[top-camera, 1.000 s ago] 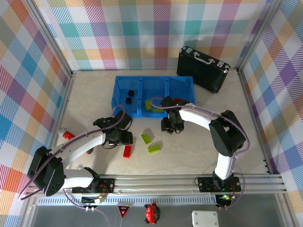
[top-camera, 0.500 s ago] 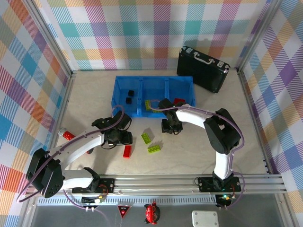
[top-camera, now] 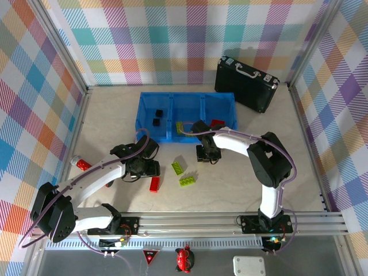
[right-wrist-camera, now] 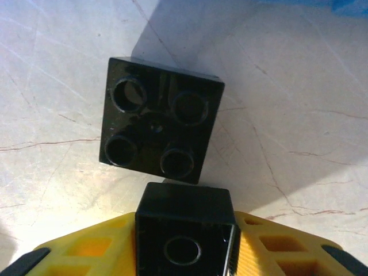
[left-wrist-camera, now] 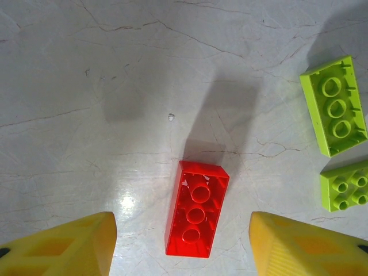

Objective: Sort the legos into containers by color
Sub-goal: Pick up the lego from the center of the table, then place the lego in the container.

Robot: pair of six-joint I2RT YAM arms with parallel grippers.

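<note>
Left gripper (left-wrist-camera: 184,253): I see it spread wide, a red lego (left-wrist-camera: 196,210) lying on the table (left-wrist-camera: 86,86) between its fingers.
Right gripper (right-wrist-camera: 184,256): pinching a small black lego (right-wrist-camera: 184,221); a square black lego (right-wrist-camera: 160,127) lies just beyond.
Blue tray (top-camera: 221,106): farther back.

The tray (top-camera: 147,106) sits left of the case (top-camera: 246,82), loose bricks (top-camera: 178,167) before it.

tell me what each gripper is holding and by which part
The right gripper pinches a small black brick by two opposite sides. The left gripper is open and holds nothing; a red brick lies loose under it.
</note>
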